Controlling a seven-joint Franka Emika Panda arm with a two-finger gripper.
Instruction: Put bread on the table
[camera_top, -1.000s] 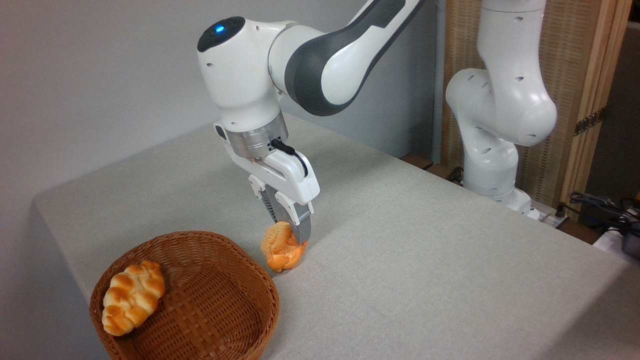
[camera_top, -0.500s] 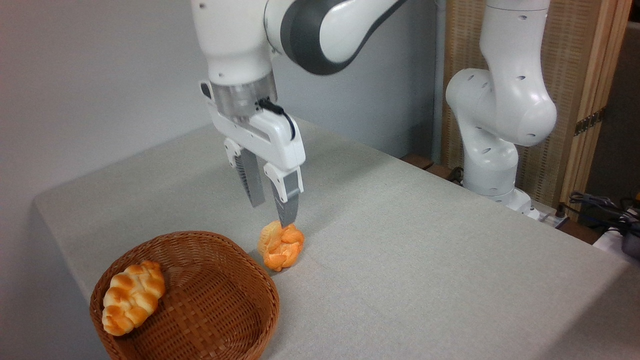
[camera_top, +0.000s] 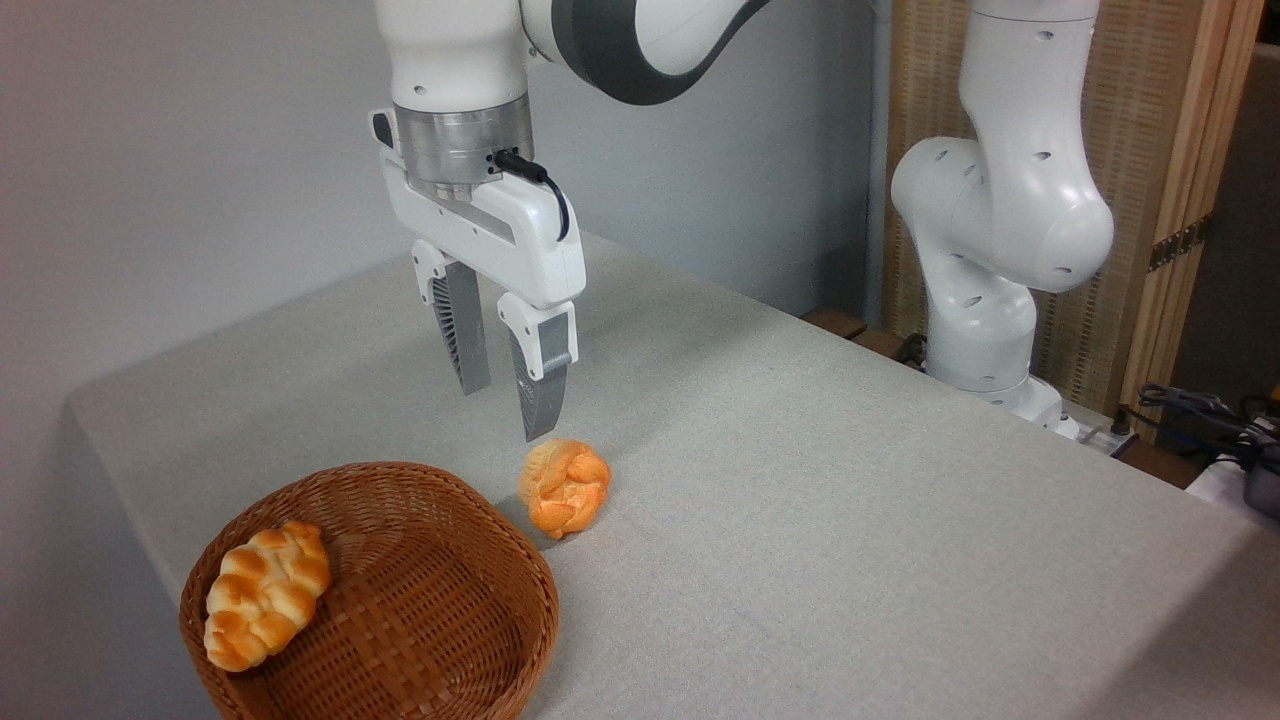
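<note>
The bread (camera_top: 565, 487), a small orange-golden knotted bun, lies on the grey-beige cloth of the table (camera_top: 800, 500), just right of the basket's rim. My gripper (camera_top: 507, 412) hangs above and slightly left of it, open, with nothing between its fingers. The lower fingertip (camera_top: 538, 425) ends a short way above the bun and does not touch it.
A round brown wicker basket (camera_top: 420, 600) stands at the front left and holds a longer braided loaf (camera_top: 265, 592) against its left wall. The arm's white base (camera_top: 985, 250) rises at the table's back right, with cables (camera_top: 1200, 410) beyond.
The gripper let go of the bread, opened and rose up and to the left. The bun settled on the cloth and stayed where it was set down.
</note>
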